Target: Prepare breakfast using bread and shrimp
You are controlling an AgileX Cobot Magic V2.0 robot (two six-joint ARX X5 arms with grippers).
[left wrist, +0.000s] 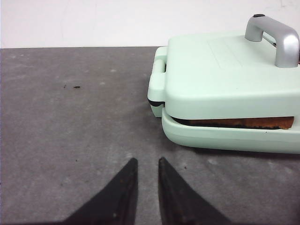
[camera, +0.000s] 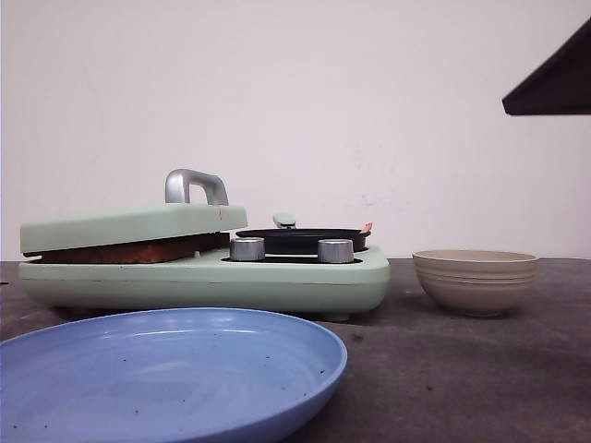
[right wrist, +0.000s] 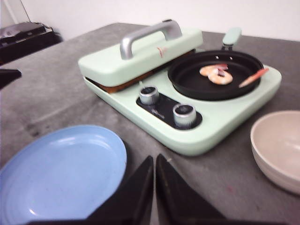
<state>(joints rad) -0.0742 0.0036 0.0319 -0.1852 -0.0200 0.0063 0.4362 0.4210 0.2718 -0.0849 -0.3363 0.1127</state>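
While the grey table [camera: 480, 369] carries everything, the mint-green breakfast cooker [camera: 277, 277] is the landmark: its hinged lid [right wrist: 140, 54] lies nearly down on the bread [left wrist: 239, 123], of which only a browned edge shows in the gap. On the cooker's other half sits a black pan [right wrist: 220, 89] holding the shrimp [right wrist: 215, 75], two curled pink pieces, with a thin orange stick beside them. A blue plate [camera: 166, 369] lies in front of the cooker and a beige bowl [camera: 476, 280] beside its pan end. Likely next comes lifting the lid by its silver handle [camera: 194, 186]; gripping the bar at its middle and swinging up about the hinge should keep the cooker from sliding. Both arms hang back, low over the table: the left gripper [left wrist: 146, 187] off the cooker's lid end, fingers slightly parted and empty; the right gripper [right wrist: 153, 187] between plate and bowl, closed on nothing.
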